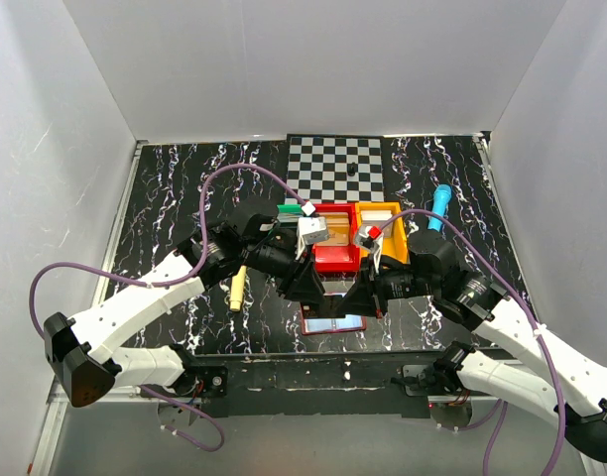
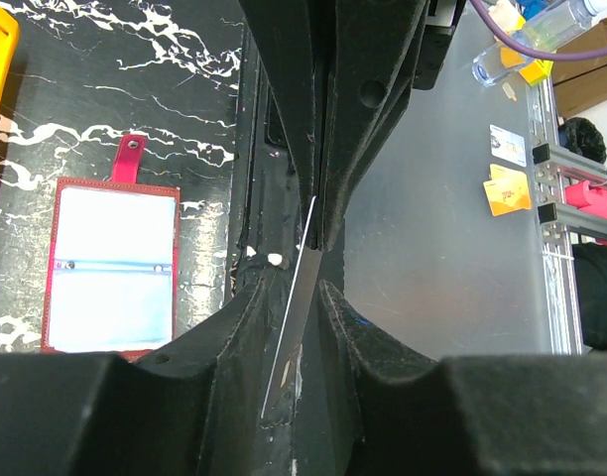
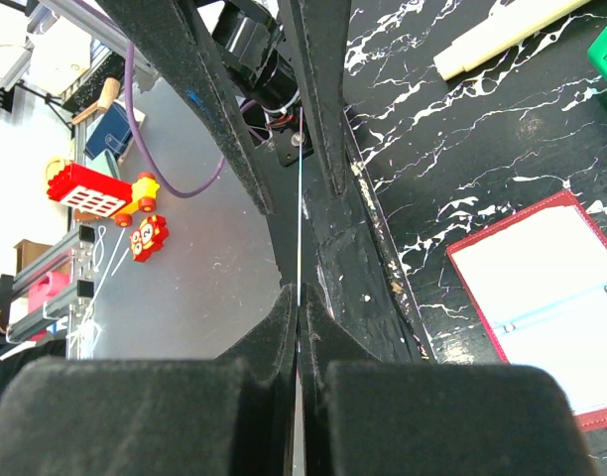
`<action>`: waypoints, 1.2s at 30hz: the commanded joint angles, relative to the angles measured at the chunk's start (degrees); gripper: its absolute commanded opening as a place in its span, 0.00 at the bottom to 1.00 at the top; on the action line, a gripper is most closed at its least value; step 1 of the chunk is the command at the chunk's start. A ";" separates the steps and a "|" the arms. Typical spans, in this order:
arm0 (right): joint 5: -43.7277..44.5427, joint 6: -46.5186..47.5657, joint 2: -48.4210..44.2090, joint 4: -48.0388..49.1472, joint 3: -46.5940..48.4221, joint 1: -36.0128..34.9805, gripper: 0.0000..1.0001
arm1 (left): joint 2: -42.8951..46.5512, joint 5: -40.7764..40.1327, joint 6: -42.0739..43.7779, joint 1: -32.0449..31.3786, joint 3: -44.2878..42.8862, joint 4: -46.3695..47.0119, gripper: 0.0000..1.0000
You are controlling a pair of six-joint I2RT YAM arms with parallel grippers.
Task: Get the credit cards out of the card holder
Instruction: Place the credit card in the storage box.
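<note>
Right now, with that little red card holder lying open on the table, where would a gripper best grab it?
Probably by the red snap tab sticking out past one short edge of the card holder, coming down from above on that side. It lies opened flat against the tabletop, so its other edges offer little to pinch.

Gloss on the table and sleeves, matt on the fingers.
At left in the left wrist view, the card holder (image 2: 110, 268) has a dark red, leather-like border around glossy clear plastic sleeves. The table (image 2: 135, 79) is smooth black with white marbling. The left gripper (image 2: 294, 290) has matt black, grainy fingers (image 2: 413, 397). The card (image 2: 287, 317) looks like thin, smooth plastic.
</note>
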State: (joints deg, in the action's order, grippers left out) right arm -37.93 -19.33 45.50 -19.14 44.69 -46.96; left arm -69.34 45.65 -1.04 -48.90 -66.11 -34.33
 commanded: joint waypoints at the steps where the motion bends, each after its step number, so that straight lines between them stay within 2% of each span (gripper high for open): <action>1: -0.83 -0.09 0.03 2.70 0.93 -0.32 0.01 | 0.08 0.14 0.77 -0.05 0.10 -0.48 0.24; 8: -1.00 -0.27 0.12 3.05 0.84 -0.24 0.01 | -0.18 1.37 0.77 0.04 0.80 -0.39 0.12; 12: -1.09 -0.18 0.03 3.05 0.93 -0.24 0.01 | -0.01 1.81 2.53 0.04 1.33 -0.39 0.01; 14: -0.74 -0.18 -0.06 2.79 0.93 -0.24 0.01 | 0.17 1.73 2.62 -0.14 1.50 -0.30 0.00; 15: -0.30 -0.18 -0.32 2.53 1.02 -0.24 0.06 | 0.43 1.72 2.62 -0.05 1.59 -0.22 0.00; 19: 1.89 -0.53 -0.76 1.21 1.63 -0.24 0.39 | 1.40 1.38 2.53 -0.05 1.95 0.05 0.00; 20: 2.85 -0.53 -1.11 0.51 1.98 -0.24 0.49 | 1.49 0.94 2.36 -0.05 2.03 0.05 0.00; 21: 4.43 -0.36 -1.28 -0.45 2.51 -0.24 0.68 | 1.58 0.06 2.10 0.04 2.21 0.05 0.00; 22: 6.01 -0.36 -1.81 -2.20 3.29 -0.15 0.75 | 1.66 -1.95 1.48 -0.05 2.21 0.05 0.00; 25: 13.91 -0.09 -3.56 -7.13 5.93 -0.06 0.77 | 1.49 -6.26 -2.20 1.26 2.30 -0.21 0.00; 31: 24.47 -2.98 -9.01 -10.57 6.56 -0.15 0.76 | 4.38 -15.48 -6.96 5.57 2.91 0.31 0.00; 34: 27.82 -5.01 -12.52 -9.96 4.54 -0.15 0.74 | 7.72 -24.17 -6.70 5.93 3.09 0.49 0.00; 36: 29.05 -5.10 -14.37 -8.82 3.04 -0.15 0.73 | 9.13 -25.87 -3.38 6.28 3.70 1.80 0.00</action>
State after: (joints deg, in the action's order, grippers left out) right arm -15.55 -22.33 34.59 -28.93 48.93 -46.96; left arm -65.43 29.08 -6.66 -43.13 -62.92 -34.39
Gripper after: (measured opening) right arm 0.741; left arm 0.011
